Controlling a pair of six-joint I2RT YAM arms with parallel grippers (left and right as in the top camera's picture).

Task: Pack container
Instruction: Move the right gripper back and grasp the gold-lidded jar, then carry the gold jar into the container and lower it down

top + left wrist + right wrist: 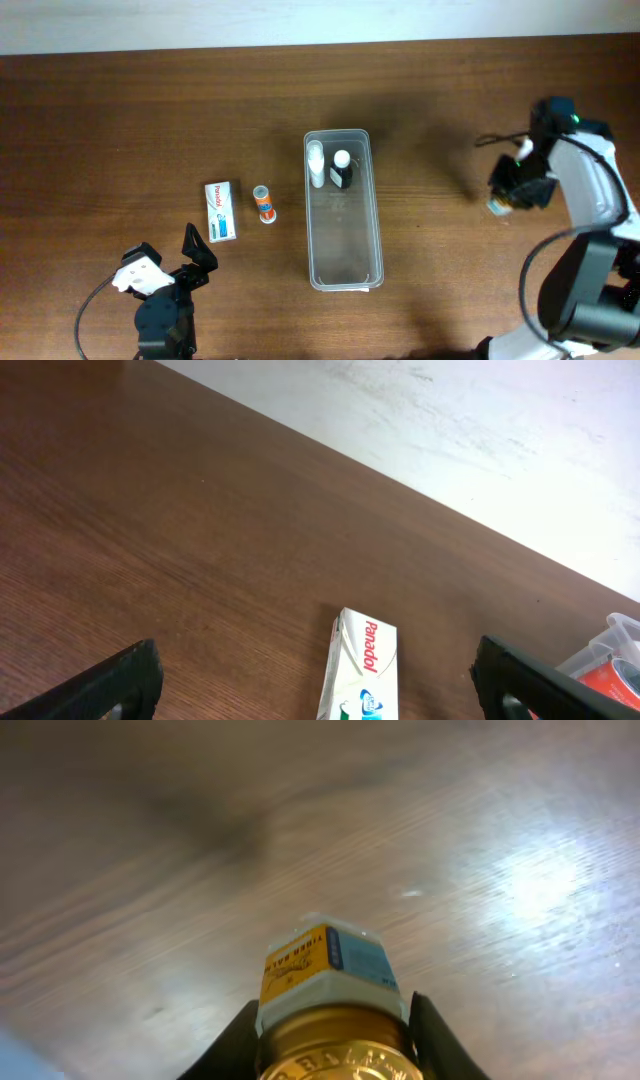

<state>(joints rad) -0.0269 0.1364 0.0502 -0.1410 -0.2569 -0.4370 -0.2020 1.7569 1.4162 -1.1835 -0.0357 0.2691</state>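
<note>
The grey container (346, 238) lay at the middle of the desk (120, 120), with a white bottle (316, 163) and a dark bottle (341, 175) in its 12 o'clock end. At its 9 o'clock lay an orange-labelled vial (264, 204) and a white box (221, 210). The left gripper (198, 254), at 7 o'clock, stood spread wide. The right gripper (515, 192), at 3 o'clock, clamped a gold-lidded jar (322, 966).

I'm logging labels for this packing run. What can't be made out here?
1. Right wrist: the gold-lidded jar in the right gripper is cut off by the bottom edge, and its label print is blurred.
2. Left wrist: the Panadol box runs off the bottom edge.
3. Overhead: the white bottle and dark bottle in the container are too small to read.
</note>
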